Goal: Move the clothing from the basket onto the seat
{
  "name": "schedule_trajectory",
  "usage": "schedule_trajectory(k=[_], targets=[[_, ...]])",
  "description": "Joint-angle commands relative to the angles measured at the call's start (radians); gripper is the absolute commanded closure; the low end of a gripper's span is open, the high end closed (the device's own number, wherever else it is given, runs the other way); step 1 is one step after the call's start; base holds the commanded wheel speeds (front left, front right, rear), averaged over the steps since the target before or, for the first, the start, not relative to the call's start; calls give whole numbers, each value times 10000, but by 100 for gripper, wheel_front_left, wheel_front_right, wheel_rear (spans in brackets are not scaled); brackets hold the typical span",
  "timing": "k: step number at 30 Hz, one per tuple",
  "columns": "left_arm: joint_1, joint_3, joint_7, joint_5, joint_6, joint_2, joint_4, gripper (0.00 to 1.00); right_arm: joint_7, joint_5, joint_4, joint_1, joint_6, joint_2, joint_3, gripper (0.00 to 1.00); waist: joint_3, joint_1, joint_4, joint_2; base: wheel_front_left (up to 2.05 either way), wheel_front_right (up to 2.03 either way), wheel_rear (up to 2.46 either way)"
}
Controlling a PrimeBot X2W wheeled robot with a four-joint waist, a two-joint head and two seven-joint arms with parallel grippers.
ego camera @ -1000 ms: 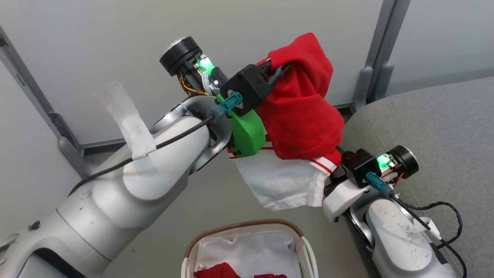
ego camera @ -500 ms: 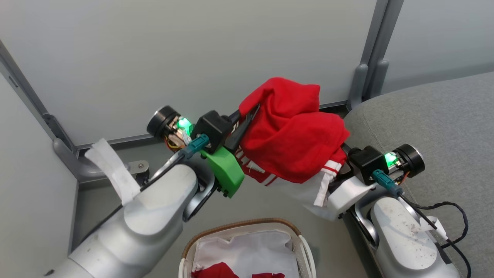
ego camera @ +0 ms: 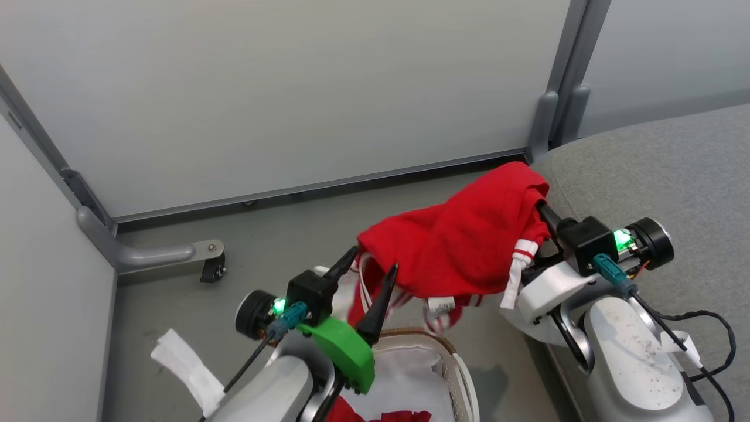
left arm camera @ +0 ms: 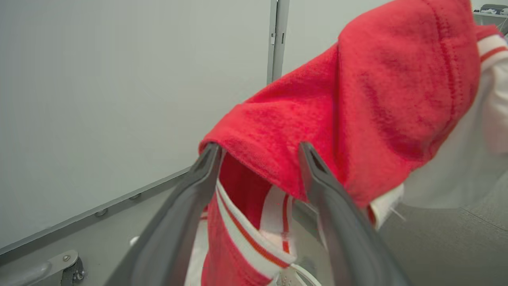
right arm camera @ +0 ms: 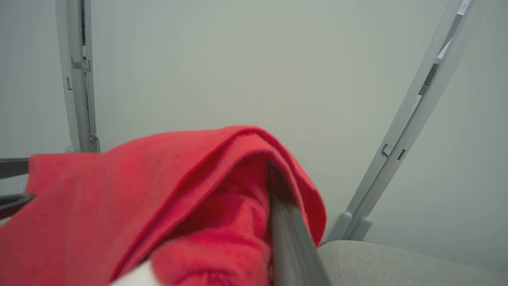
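- Head view, nearest first: the oval off-white perforated plastic laundry basket with a brown woven rim (ego camera: 410, 336) sits at the bottom edge. Its white cloth liner (ego camera: 404, 372) is exposed, and more red clothing (ego camera: 404, 417) lies in the bottom.
- Just above the basket, the left gripper (ego camera: 373, 264) stands wide open, its two long dark fingers spread apart. In the left wrist view a red hem lies across the fingertips (left arm camera: 212, 151), touching them but not pinched.
- The red soft-fabric sports garment with white striped trim (ego camera: 463, 252) hangs in the air between the two grippers. It is clear of the basket and not yet on the seat, and its trim and a label dangle toward the basket rim.
- The right gripper (ego camera: 545, 212) is closed on the garment's far upper edge. In the right wrist view its finger disappears into a fold.
- Just beside the right gripper lies the large grey fabric-upholstered sofa with rounded edges (ego camera: 662, 170).
- The garment looks light, limp and fleecy, neither fragile nor slippery. Held at one pinch it will likely sag and swing.
- A bunched fold or the thick trimmed hem should hold better than a single layer.
- The dangling trim could snag on the basket rim.
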Motion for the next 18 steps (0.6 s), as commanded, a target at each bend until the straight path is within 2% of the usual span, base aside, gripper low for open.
schedule_trajectory(k=[1,8,18], targets=[[369,204,-31,178,-37,-12,-56,0,-49,-56,-57,173,-10,-37,-105,100,13,0,-15,0,0,0,0],[1660,1487,-34,932,-166,-175,-717,0,-49,-238,-87,392,-10,-36,-539,100,60,0,-68,0,0,0,0],[2350,2423,-36,1943,-586,-513,-1079,0,-49,-387,-59,539,-10,-37,-1086,100,121,0,-237,0,0,0,0]])
